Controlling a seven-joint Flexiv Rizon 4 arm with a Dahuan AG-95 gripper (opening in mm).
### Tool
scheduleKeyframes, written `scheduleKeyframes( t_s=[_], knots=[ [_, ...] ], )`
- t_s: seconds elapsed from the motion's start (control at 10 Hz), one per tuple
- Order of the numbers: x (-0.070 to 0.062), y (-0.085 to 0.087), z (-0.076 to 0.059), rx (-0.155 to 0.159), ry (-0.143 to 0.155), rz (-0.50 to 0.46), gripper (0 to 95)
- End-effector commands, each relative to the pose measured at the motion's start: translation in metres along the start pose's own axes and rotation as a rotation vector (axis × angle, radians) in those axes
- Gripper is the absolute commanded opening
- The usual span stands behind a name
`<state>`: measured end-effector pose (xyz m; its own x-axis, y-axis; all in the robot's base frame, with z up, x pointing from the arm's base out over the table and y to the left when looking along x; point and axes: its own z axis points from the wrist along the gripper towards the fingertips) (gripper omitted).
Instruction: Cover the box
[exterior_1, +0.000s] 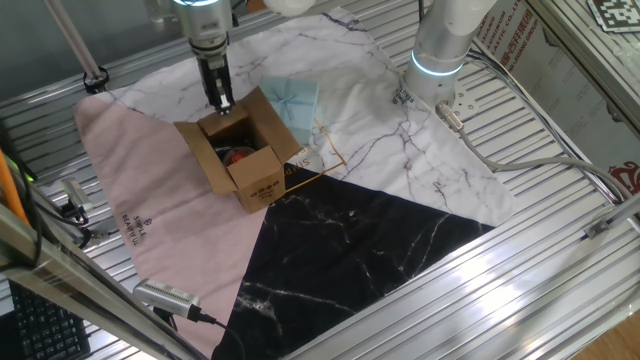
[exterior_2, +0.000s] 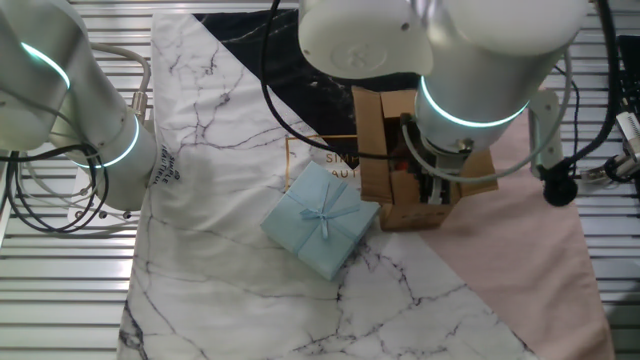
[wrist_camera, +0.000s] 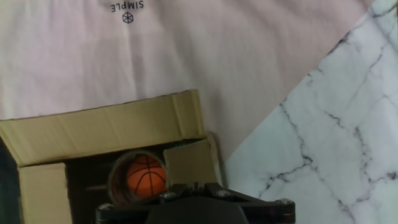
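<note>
**Hand at the rim of the open box**

One fixed view, left to right: ribbed metal counter (exterior_1: 560, 120) with a silver-grey handheld device (exterior_1: 165, 296) lying at the lower left edge. A cloth mat (exterior_1: 150, 180) covers the middle, split into pink, black-marble and white-marble fields, small print on the pink part. The box (exterior_1: 245, 150), brown corrugated cardboard, sits near the mat centre where the fields meet. Top flaps stand open and splayed. One corner points toward the camera; the near side face carries small dark print. Long axis runs roughly from upper left to lower right in this view. Something reddish lies inside. The hand (exterior_1: 220, 100) is at the far rim of the box, fingers pointing down; the pictures don't show how far apart they are or whether they pinch a flap, cannot tell. Just right of the box lies a pale blue gift package (exterior_1: 290, 100), square, flat, with a ribbon bow seen in the other fixed view. Further right, the white arm base (exterior_1: 445, 45) with a glowing ring.

Hand view: a small orange basketball (wrist_camera: 147, 177) in a round holder inside the box, flaps folded outward.
</note>
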<state>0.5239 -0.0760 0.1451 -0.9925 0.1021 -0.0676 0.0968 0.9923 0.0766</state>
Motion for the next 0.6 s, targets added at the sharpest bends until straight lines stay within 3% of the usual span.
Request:
scheduleKeyframes(
  t_s=[0.1, 0.6],
  knots=[
    [0.001, 0.001, 0.003, 0.003, -0.002, -0.002, 0.0],
    [0.005, -0.012, 0.009, -0.003, -0.006, -0.026, 0.0]
  ],
)
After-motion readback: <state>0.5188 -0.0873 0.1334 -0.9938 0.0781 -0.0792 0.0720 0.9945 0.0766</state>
